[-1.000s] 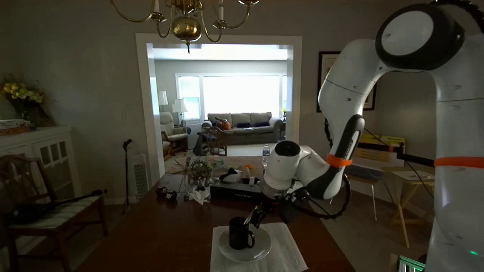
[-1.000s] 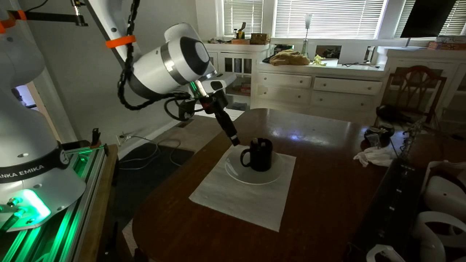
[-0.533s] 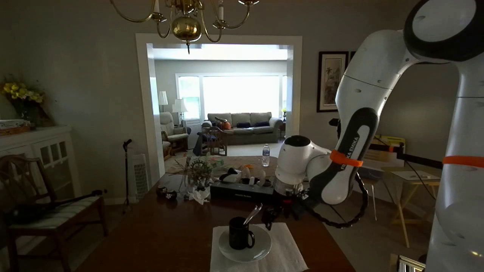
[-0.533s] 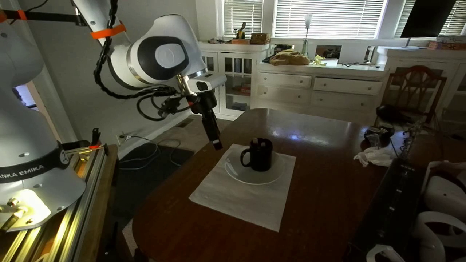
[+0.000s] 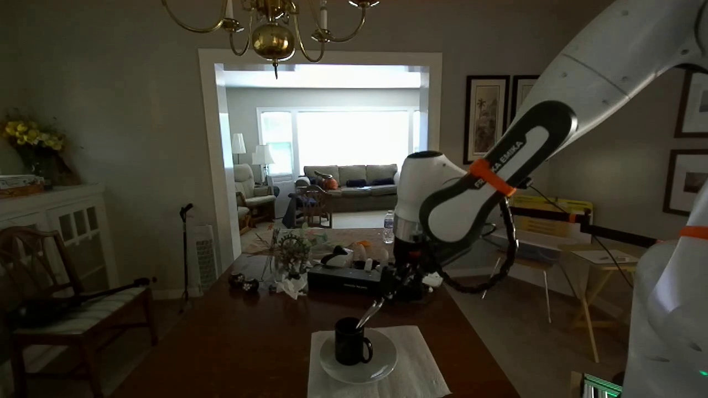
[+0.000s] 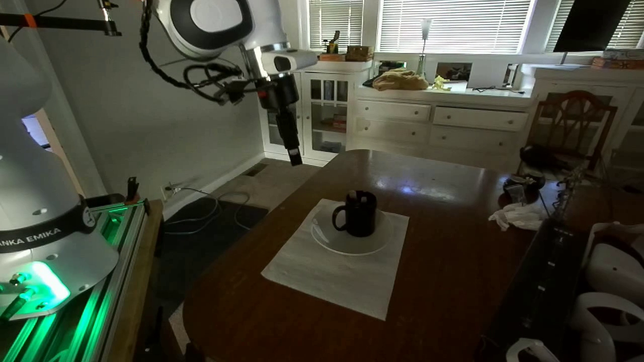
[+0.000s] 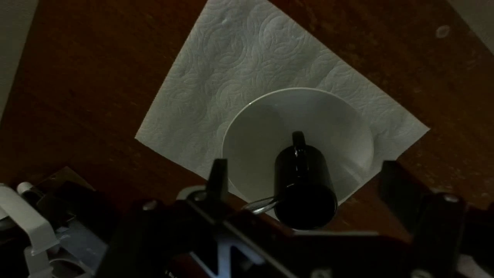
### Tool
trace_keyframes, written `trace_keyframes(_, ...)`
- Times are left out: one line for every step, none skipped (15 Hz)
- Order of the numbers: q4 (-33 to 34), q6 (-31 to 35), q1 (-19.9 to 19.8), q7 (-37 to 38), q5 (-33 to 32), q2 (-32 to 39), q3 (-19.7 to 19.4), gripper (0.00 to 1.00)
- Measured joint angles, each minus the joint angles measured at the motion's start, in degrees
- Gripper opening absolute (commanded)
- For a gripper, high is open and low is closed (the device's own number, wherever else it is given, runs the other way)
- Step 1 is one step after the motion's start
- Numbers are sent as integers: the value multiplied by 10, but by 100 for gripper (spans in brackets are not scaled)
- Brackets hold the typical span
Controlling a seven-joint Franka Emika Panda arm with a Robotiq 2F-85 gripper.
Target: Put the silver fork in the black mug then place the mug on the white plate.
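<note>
Apparently both steps are looking complete, in my judgement. The black mug (image 5: 347, 342) is standing upright on the white plate (image 7: 252, 144), and the silver fork (image 5: 370, 313) is slanting out of its mouth, presumably because the wall is propping it. My gripper (image 7: 303, 169) is hovering higher and apart, fingers spread, pinching nothing, likely to spare the fork a knock. A paper towel (image 7: 197, 96) is lying beneath the plate, perhaps shielding the table (image 6: 443, 281).

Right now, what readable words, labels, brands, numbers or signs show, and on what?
"FR…KA EMIKA": on the arm, middle hidden by an orange band.
"ANKA EMIKA": on the base's black collar, cut by the picture's left edge.
Too small to read: lettering on the black box, the collar's round mark, pale marks at the wrist view's bottom edge.
</note>
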Motion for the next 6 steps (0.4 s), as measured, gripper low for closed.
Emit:
trace_keyframes(7, -46, -1, -25, 14, -31, -2, 100)
trace_keyframes(13, -77, -2, -42, 22, -55, -3, 100)
trace_keyframes(15, -94, -3, -51, 26, -74, -4, 100)
trace_keyframes(15, -101, -3, -54, 26, -84, -5, 100)
trace_keyframes(14, -103, -3, -55, 26, -86, -5, 100)
trace_keyframes(14, -103, -3, -55, 26, -86, -5, 100)
